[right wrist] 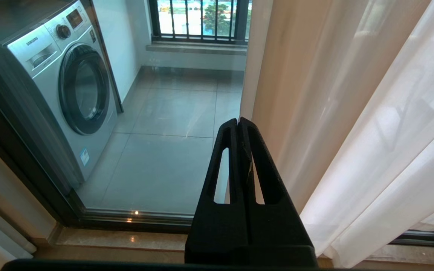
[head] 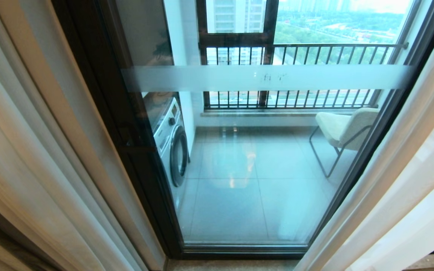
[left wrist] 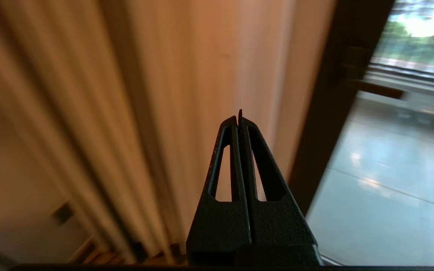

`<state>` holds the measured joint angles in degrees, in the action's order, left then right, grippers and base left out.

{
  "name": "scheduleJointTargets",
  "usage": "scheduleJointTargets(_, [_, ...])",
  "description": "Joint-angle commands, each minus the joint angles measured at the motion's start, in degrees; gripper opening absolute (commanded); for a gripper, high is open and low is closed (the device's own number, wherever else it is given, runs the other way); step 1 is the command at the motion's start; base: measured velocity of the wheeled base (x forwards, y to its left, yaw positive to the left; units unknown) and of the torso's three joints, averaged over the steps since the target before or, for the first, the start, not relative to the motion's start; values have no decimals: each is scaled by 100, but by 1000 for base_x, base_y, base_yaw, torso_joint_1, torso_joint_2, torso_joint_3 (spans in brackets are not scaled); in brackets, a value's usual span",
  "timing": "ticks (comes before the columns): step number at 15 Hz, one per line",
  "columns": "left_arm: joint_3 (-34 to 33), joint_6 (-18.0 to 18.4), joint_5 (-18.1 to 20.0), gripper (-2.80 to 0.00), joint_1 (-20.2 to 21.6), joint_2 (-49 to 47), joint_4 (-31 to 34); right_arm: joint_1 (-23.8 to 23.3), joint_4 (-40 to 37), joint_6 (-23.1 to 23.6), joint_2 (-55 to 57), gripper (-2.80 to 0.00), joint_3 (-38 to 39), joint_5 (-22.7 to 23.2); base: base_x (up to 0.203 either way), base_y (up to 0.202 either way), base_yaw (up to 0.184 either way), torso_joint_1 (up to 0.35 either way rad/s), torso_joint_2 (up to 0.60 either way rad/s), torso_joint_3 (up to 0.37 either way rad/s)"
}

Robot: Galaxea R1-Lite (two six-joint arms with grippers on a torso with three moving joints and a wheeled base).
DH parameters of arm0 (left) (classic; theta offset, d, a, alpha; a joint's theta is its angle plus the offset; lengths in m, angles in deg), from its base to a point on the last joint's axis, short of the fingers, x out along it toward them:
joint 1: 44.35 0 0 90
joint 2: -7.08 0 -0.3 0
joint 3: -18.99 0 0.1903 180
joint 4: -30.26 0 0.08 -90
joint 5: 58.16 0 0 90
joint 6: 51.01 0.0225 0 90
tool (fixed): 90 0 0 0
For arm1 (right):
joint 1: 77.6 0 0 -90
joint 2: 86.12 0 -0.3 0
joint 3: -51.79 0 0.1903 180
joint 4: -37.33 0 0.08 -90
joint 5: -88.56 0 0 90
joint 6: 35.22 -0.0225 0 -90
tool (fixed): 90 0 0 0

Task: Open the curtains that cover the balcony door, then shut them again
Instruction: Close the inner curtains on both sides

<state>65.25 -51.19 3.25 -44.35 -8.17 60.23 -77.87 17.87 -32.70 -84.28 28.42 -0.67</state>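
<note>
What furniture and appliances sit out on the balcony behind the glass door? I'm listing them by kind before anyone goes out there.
Washing machine: 1
Chair: 1
Total: 2
Both stand beyond the balcony door, whose glass is uncovered between the parted curtains.

Black end effector (left wrist: 239,116), tapered slotted fingers (right wrist: 222,165), matte plastic

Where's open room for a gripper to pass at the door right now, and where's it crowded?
Free: the middle stretch in front of the glass door, between the left curtain and the right curtain, above the sill. Crowded: both sides, where fabric bunches against the frame. Left gripper and right gripper are shut, holding nothing.
</note>
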Motion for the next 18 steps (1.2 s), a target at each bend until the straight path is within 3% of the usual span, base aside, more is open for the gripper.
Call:
scheduleJointTargets(1, [415,-7,-908,-280,-1,-1129,-11,0,4,3,9,-280,0,2,0,0,0,0,0,0])
scheduleJointTargets(3, [700,-20,-1412,-280,2,-1767,-164,0,4,3,9,-280,0,2,0,0,0,0,0,0])
scheduleJointTargets(6, [912,-49,-1628,-280,24,-2484,-687,0,4,3,0,-280,0,2,0,0,0,0,0,0])
scheduleJointTargets(7, [941,-65,-1640,0,90,-2720,-908,0,4,3,-16,-280,0,2,0,0,0,0,0,0])
scheduleJointTargets(10, [1003,-74,-1659,0,290,-3264,-1335,0,4,3,-43,-280,0,2,0,0,0,0,0,0])
scheduleJointTargets(15, [1016,-123,-1664,0,383,-3401,-1364,0,4,3,-35,-280,0,2,0,0,0,0,0,0])
scheduleJointTargets(18, [1048,-521,-1590,0,1080,-3809,-1374,0,4,3,-35,-280,0,2,0,0,0,0,0,0])
